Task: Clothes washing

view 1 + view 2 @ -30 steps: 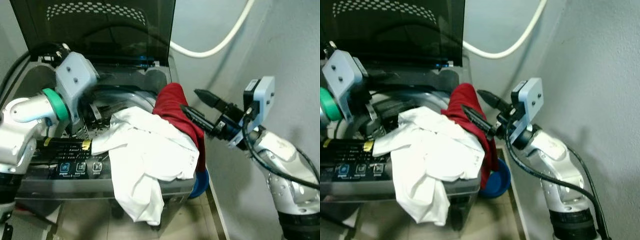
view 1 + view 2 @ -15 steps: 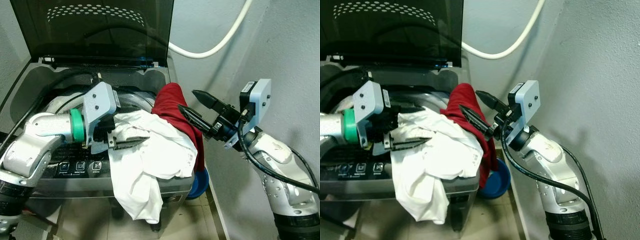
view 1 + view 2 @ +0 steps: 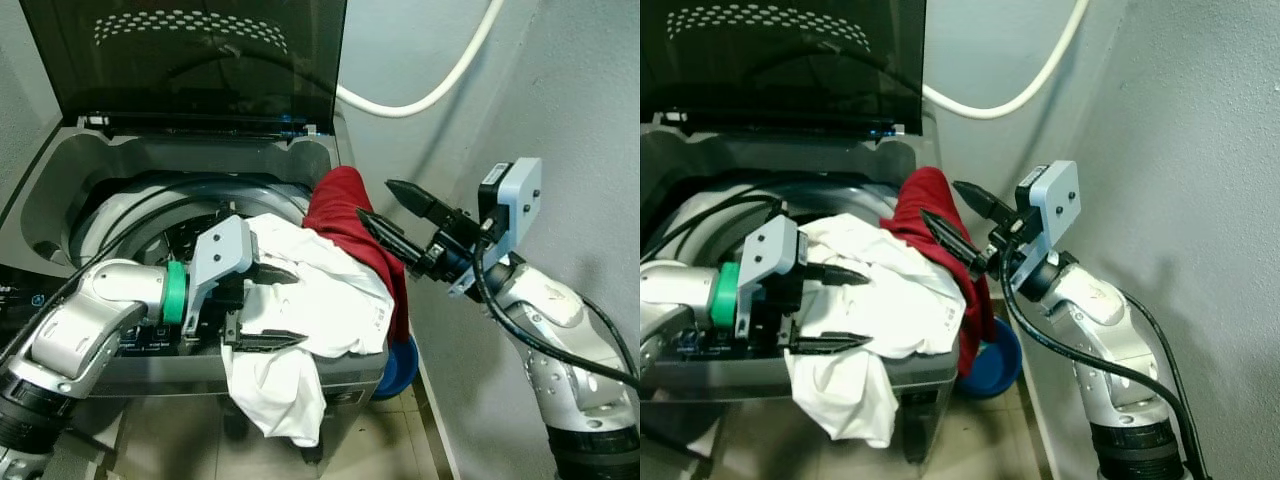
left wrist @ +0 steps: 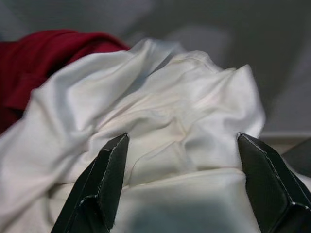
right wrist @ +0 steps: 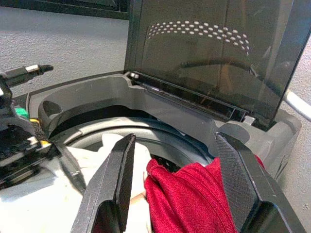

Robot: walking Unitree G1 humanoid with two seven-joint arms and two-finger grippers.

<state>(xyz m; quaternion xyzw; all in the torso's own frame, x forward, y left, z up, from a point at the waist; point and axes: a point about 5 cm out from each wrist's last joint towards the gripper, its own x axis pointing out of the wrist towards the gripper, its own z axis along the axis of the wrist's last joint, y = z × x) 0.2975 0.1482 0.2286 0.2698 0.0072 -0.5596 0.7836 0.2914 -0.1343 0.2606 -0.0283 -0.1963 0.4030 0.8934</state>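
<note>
Grey plaster walls close in on a narrow corner where a top-loading washing machine [image 3: 60,190] stands with its dark lid [image 3: 190,60] raised and a white hose [image 3: 440,85] looping across the wall behind. Draped over the machine's front right rim, half in the drum and half hanging down the front panel, lies a white garment [image 3: 310,300]; a red garment [image 3: 350,215] is heaped just behind it on the rim's right corner, and a blue basin [image 3: 402,368] sits on the floor below. Both pieces look light, limp and soft, so they should bunch easily and trail; a pinch on a thick fold near the top of the heap seems safer than on the dangling tail. The left gripper [image 3: 268,305] has its fingers spread wide, straddling a bulge of the white cloth without yet closing on it. The right gripper [image 3: 395,210] hovers parted too, beside the red cloth, holding nothing.
</note>
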